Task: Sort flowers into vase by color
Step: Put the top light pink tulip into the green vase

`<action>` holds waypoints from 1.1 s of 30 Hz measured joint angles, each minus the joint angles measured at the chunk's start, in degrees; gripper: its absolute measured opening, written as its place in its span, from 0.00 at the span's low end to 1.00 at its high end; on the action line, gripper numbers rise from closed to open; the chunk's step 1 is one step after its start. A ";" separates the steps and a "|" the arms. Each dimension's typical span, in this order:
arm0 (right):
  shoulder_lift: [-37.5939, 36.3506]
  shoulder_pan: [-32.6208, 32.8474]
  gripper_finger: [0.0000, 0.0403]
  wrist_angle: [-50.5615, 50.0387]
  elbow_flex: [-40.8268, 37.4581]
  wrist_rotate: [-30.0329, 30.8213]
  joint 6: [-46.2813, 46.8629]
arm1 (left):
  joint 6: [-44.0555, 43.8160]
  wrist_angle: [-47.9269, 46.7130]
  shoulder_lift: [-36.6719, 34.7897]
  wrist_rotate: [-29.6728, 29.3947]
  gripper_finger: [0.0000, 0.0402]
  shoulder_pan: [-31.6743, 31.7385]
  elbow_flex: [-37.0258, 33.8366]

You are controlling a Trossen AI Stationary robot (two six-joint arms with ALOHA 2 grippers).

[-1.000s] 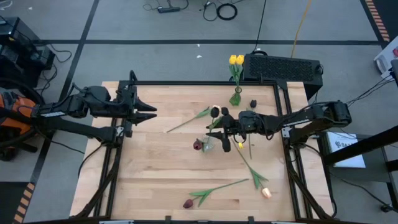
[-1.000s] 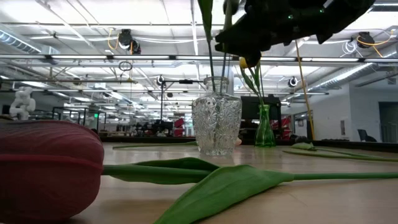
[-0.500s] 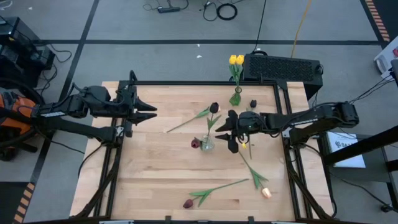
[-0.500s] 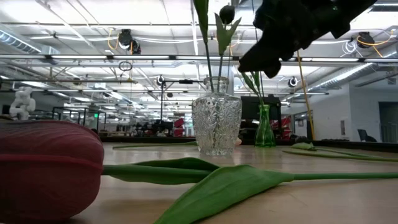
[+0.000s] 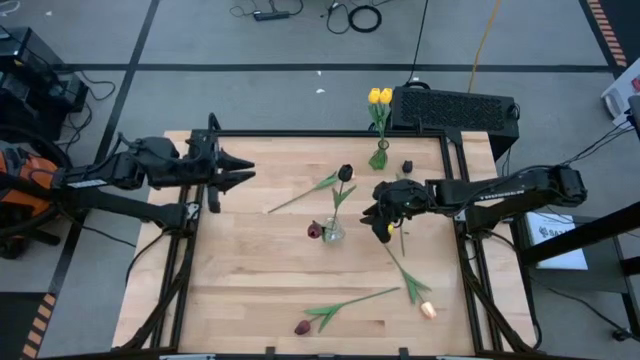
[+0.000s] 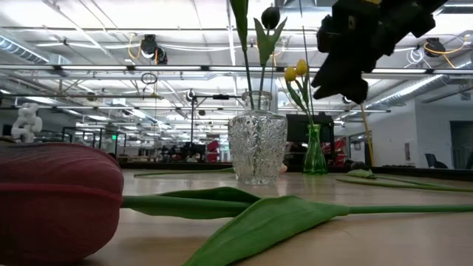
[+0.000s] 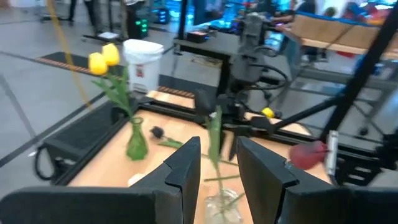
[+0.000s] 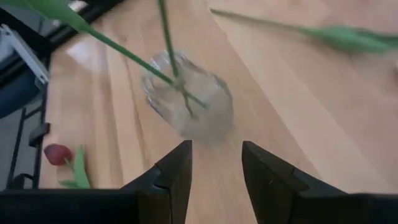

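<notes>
The clear glass vase (image 5: 333, 232) stands mid-table with two dark tulips (image 5: 345, 173) leaning out of it — their stems and heads block any approach from straight above. The right gripper (image 5: 376, 214), jaws apart and empty, hangs just beside the vase on its right, closing that side. A green vase (image 5: 378, 158) with yellow tulips (image 5: 379, 96) stands at the far edge, with a small dark object (image 5: 407, 166) near it. Loose tulips lie across the boards: one far of the clear vase (image 5: 305, 193), a peach one (image 5: 412, 285) near right, a maroon one (image 5: 335, 309) at the near edge. The table's (image 5: 240, 280) left third is bare wood — the left gripper (image 5: 243, 170), jaws apart, hovers over its far corner.
</notes>
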 joint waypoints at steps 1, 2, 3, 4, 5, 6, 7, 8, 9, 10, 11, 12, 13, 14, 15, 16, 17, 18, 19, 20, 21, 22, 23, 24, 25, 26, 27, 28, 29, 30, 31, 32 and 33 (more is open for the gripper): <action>-0.23 0.00 0.33 -1.30 0.00 0.01 0.96 | 0.00 -0.08 0.26 -0.86 0.28 0.01 0.00; -0.48 0.00 0.33 -2.17 0.00 0.02 2.26 | 0.00 -0.06 0.56 -1.51 0.28 0.01 0.00; -0.73 -0.08 0.33 -3.31 0.00 0.00 3.82 | 0.04 -0.07 0.85 -2.18 0.28 -0.01 0.00; -0.90 -0.13 0.33 -4.85 0.00 0.02 5.96 | 0.47 -0.04 1.20 -3.08 0.28 0.01 0.00; -0.98 -0.17 0.33 -6.01 0.00 0.02 8.28 | 1.36 -0.04 1.62 -4.31 0.28 0.03 0.00; -1.09 -0.28 0.33 -7.13 0.00 0.02 10.80 | 1.86 -0.10 2.06 -6.06 0.28 0.14 0.00; -1.25 -0.41 0.33 -8.73 0.00 0.01 13.54 | 2.27 -0.25 2.68 -7.51 0.28 0.43 0.00; -1.46 -0.56 0.33 -10.49 0.00 0.00 16.41 | 2.93 -0.26 3.41 -8.48 0.28 0.87 0.00; -1.67 -0.62 0.33 -11.94 0.00 0.01 19.41 | 3.12 -0.27 4.03 -8.74 0.28 1.52 0.00; -1.88 -0.66 0.33 -13.39 0.00 0.02 22.21 | 3.36 -0.47 4.69 -8.78 0.28 2.41 0.00; -2.12 -0.65 0.33 -15.10 0.00 0.03 24.77 | 3.40 -0.48 5.48 -8.77 0.28 3.37 0.00; -2.49 -0.63 0.33 -16.74 0.00 0.02 27.11 | 3.40 -0.51 6.21 -8.73 0.28 4.55 0.00; -2.84 -0.63 0.33 -17.90 0.00 0.02 29.23 | 3.42 -1.15 6.86 -8.57 0.28 5.82 0.00; -3.15 -0.63 0.33 -18.81 0.00 0.02 31.40 | 3.52 -2.39 7.58 -8.38 0.28 7.21 0.00; -3.50 -0.63 0.33 -19.90 0.00 0.02 33.45 | 4.07 -3.65 8.30 -7.80 0.28 8.82 0.00; -3.74 -0.63 0.33 -20.92 0.00 0.02 35.38 | 4.60 -5.12 9.05 -6.57 0.28 10.58 0.00; -3.92 -0.63 0.33 -21.36 0.00 0.02 36.99 | 4.96 -6.98 9.85 -5.07 0.28 12.45 0.00; -4.14 -0.63 0.33 -21.42 0.00 0.04 38.60 | 5.42 -8.84 10.80 -3.47 0.28 14.71 0.00; -4.35 -0.63 0.33 -21.59 0.00 0.16 40.08 | 6.53 -10.55 11.90 -1.82 0.28 16.95 0.00; -4.45 -0.63 0.33 -21.78 0.00 0.58 41.30 | 7.78 -12.15 13.18 -0.15 0.28 19.12 0.00; -4.54 -0.63 0.33 -21.70 0.00 1.26 42.27 | 9.05 -13.20 14.56 1.46 0.28 21.27 0.00; -4.59 -0.61 0.33 -21.53 0.00 2.22 43.18 | 10.17 -13.79 16.04 3.08 0.28 23.46 0.00; -4.63 -0.61 0.33 -21.46 0.00 3.19 43.94 | 11.33 -13.97 17.59 5.04 0.28 25.42 0.00; -4.67 -0.61 0.33 -21.48 0.00 4.23 44.60 | 12.22 -13.78 19.16 7.02 0.28 27.20 0.00; -4.69 -0.61 0.33 -21.48 0.00 5.29 45.28 | 13.18 -13.30 20.93 9.03 0.28 28.81 0.00; -4.67 -0.62 0.33 -21.49 0.00 6.23 46.01 | 13.68 -12.64 22.61 10.71 0.28 30.15 0.00; -4.67 -0.61 0.33 -21.54 0.00 7.08 46.69 | 13.81 -12.11 24.38 11.93 0.28 31.26 0.00; -4.67 -0.63 0.33 -21.53 0.00 7.53 47.29 | 13.81 -11.42 26.25 13.13 0.28 32.12 0.00; -4.67 -0.66 0.33 -21.53 0.00 7.58 47.76 | 13.81 -10.75 28.04 14.27 0.28 32.77 0.00; -4.67 -0.67 0.33 -21.57 0.00 7.54 48.19 | 13.92 -10.12 29.82 15.25 0.28 33.27 0.00; -4.67 -0.68 0.33 -21.68 0.00 7.48 48.61 | 13.92 -9.36 31.57 16.18 0.28 33.56 0.00; -4.67 -0.68 0.33 -21.86 0.00 7.46 48.81 | 13.88 -8.31 33.27 17.02 0.28 33.69 0.00; -4.67 -0.83 0.33 -22.19 0.00 7.44 48.81 | 13.86 -7.10 34.92 17.83 0.28 33.76 0.00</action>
